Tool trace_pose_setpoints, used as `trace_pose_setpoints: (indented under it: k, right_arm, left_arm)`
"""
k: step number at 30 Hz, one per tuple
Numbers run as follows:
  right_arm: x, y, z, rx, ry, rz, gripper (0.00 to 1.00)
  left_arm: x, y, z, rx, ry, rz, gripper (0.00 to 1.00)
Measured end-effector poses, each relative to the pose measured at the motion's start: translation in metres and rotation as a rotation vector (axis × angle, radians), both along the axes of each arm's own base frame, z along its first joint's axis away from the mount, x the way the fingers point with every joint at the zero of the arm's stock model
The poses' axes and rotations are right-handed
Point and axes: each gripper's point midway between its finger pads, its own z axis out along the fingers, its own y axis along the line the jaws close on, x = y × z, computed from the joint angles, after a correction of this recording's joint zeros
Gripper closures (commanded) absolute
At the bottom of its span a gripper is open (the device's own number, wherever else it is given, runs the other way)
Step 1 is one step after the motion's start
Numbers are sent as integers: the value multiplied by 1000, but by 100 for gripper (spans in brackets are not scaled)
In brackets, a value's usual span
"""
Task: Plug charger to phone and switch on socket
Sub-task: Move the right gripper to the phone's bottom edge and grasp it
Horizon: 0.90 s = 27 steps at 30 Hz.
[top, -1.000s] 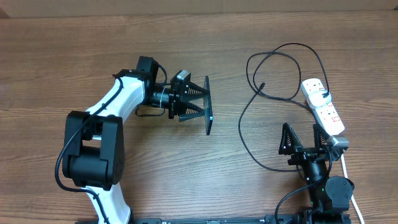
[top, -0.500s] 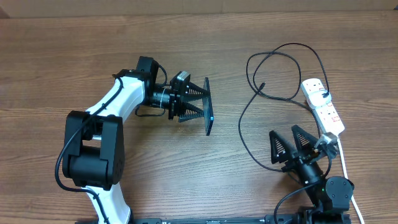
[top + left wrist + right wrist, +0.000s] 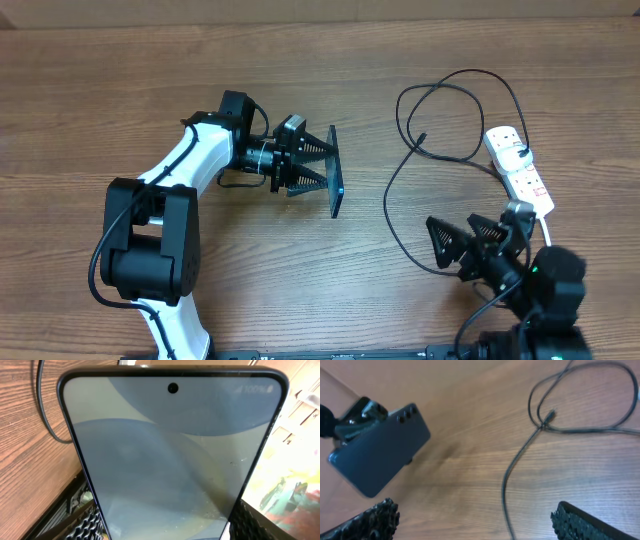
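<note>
While left jaws grip phone (image 3: 170,460) (screen seemingly lit, wrist view only) | right jaws wide, empty

Your two arms: one white, one black.
Left arm (image 3: 190,160): white shells, black joints, a thin black cable; right arm (image 3: 545,290) all black. Your left gripper (image 3: 328,165) and right gripper (image 3: 452,228) bear black ribbed triangular fingers.

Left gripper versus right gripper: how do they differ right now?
The left gripper is closed on the phone, holding it on edge; the right gripper stands wide open and empty. The left gripper sits mid-table pointing right, while the right gripper is near the front edge, close to the charger cable and the power strip. Both have black ribbed fingers.
</note>
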Motion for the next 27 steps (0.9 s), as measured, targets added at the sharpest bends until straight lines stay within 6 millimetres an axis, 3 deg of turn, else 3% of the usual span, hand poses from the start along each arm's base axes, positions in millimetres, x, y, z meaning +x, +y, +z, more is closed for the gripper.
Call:
trace_pose_setpoints:
  k: [3, 6, 10, 14, 20, 24, 27]
  right_arm:
    - [-7, 5, 25, 11, 75, 27, 0]
    - [-13, 20, 63, 59, 77, 120, 0]
    - [-20, 52, 124, 143, -97, 344, 0]
    - [-28, 66, 151, 164, -220, 471, 0]
    - [-22, 72, 150, 123, -242, 476, 2]
    - [-6, 82, 133, 66, -186, 438, 0]
    - [4, 103, 108, 3, -101, 432, 0]
  left_arm:
    - [0, 0, 0, 2, 1, 0, 58]
    - [0, 0, 0, 2, 0, 0, 59]
    - [0, 0, -1, 2, 0, 0, 58]
    - [0, 0, -1, 5, 0, 0, 58]
    - [0, 0, -1, 5, 0, 0, 58]
    - [0, 0, -1, 5, 0, 0, 58]
    - [0, 0, -1, 5, 0, 0, 58]
